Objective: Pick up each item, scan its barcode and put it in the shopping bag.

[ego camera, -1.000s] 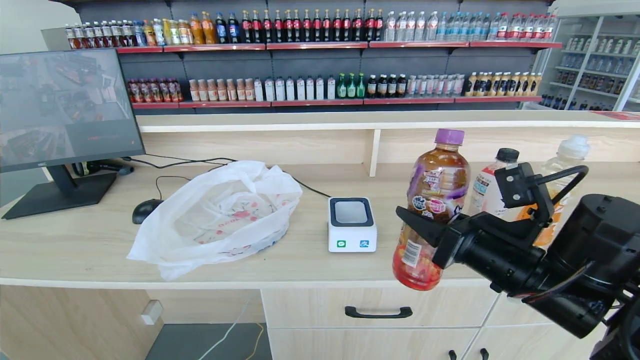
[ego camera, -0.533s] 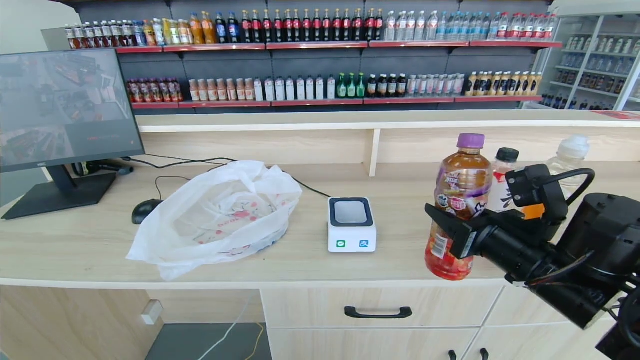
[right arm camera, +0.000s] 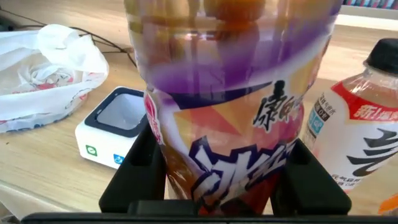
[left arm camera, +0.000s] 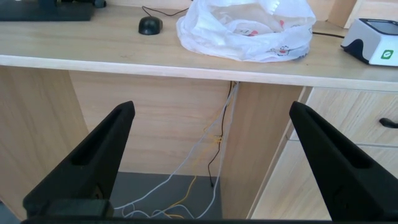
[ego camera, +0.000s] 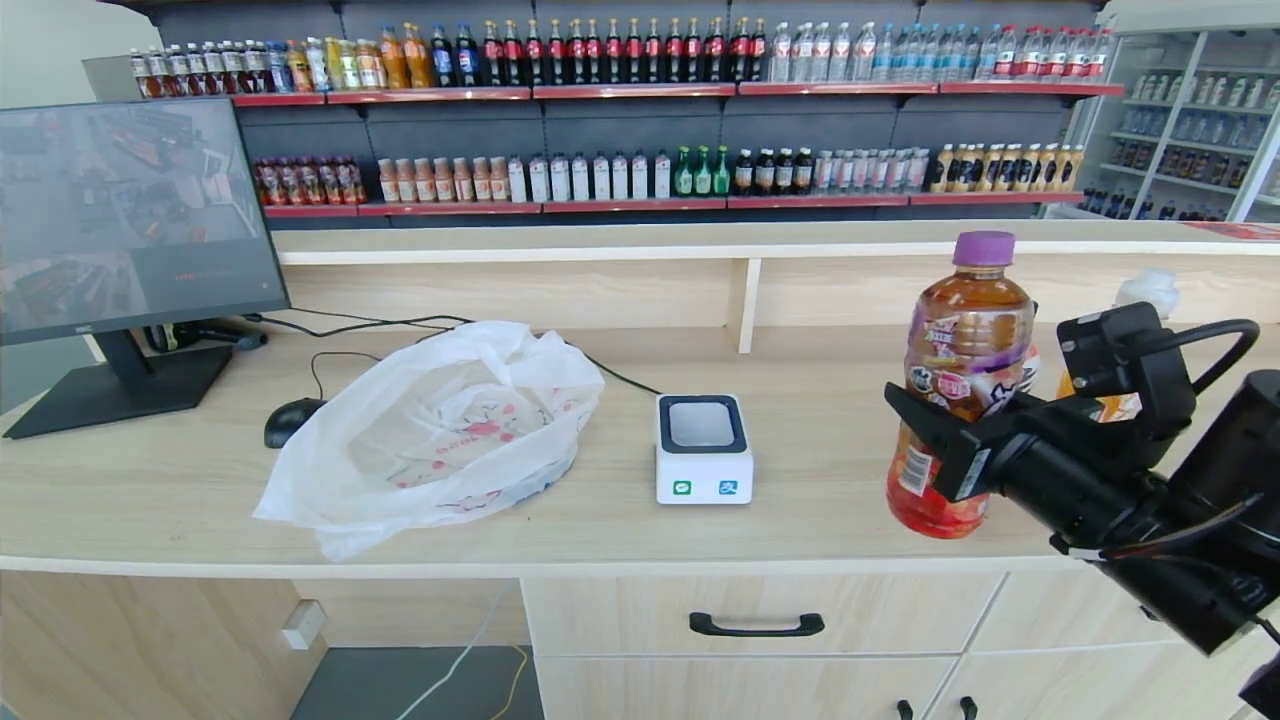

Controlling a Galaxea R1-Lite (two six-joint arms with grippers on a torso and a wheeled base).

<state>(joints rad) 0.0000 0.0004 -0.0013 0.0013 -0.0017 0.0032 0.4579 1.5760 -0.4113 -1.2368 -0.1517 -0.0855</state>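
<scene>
My right gripper (ego camera: 975, 440) is shut on a purple-capped tea bottle (ego camera: 958, 390), held upright above the counter's front right part, right of the white barcode scanner (ego camera: 703, 447). The wrist view has the same bottle (right arm camera: 233, 99) close up between the black fingers (right arm camera: 140, 165), with the scanner (right arm camera: 115, 127) beyond. The white plastic shopping bag (ego camera: 440, 430) lies left of the scanner and also appears in the left wrist view. My left gripper (left arm camera: 211, 158) hangs open below the counter edge, in front of the cabinet.
A black-capped white-label bottle (right arm camera: 354, 134) stands behind the held one, and a clear bottle's cap (ego camera: 1148, 288) peeks out at the far right. A monitor (ego camera: 125, 215) and mouse (ego camera: 290, 420) occupy the counter's left. Cables run behind the bag. Drawers (ego camera: 755, 625) sit below.
My right gripper has carried the tea bottle to the right and slightly up, away from the scanner, and brought it more upright. The bag and scanner have stayed put.
</scene>
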